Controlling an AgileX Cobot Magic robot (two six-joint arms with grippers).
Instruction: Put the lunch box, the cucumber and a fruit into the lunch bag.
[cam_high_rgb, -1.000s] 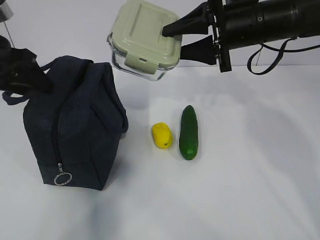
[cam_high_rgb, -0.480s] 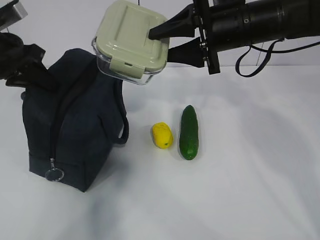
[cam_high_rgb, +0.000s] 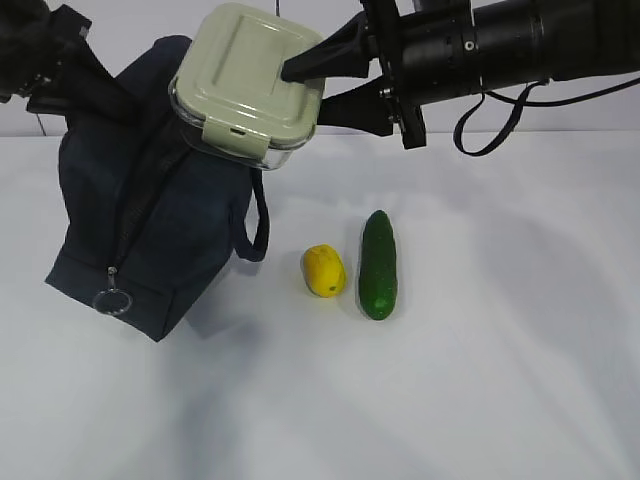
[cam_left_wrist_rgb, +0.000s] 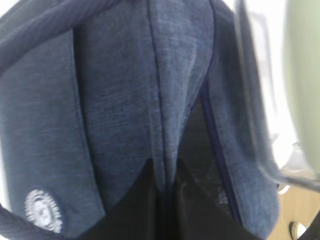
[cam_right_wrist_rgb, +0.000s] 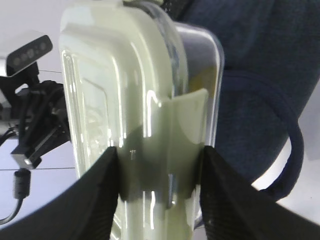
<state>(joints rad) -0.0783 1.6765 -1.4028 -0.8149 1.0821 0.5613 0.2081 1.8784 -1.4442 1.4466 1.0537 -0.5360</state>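
Note:
My right gripper (cam_high_rgb: 305, 85) is shut on the lunch box (cam_high_rgb: 245, 80), a clear container with a sage-green lid, and holds it in the air over the top right of the lunch bag (cam_high_rgb: 140, 230). The lunch box (cam_right_wrist_rgb: 145, 115) fills the right wrist view between my fingers. My left gripper (cam_high_rgb: 85, 75) is shut on a fold of the navy bag's fabric (cam_left_wrist_rgb: 167, 130) at its top left and tilts the bag. The zipper's ring pull (cam_high_rgb: 110, 300) hangs at the bag's front. The yellow fruit (cam_high_rgb: 324, 270) and the cucumber (cam_high_rgb: 378, 264) lie side by side on the table.
The white table (cam_high_rgb: 500, 380) carries the yellow fruit and the cucumber. One loop handle (cam_high_rgb: 258, 225) of the bag hangs toward the fruit. A black cable (cam_high_rgb: 480, 130) loops under the right arm.
My right gripper has carried the lunch box left, over the bag. My left gripper has lifted the bag's top, tilting the bag so its front corner has moved left.

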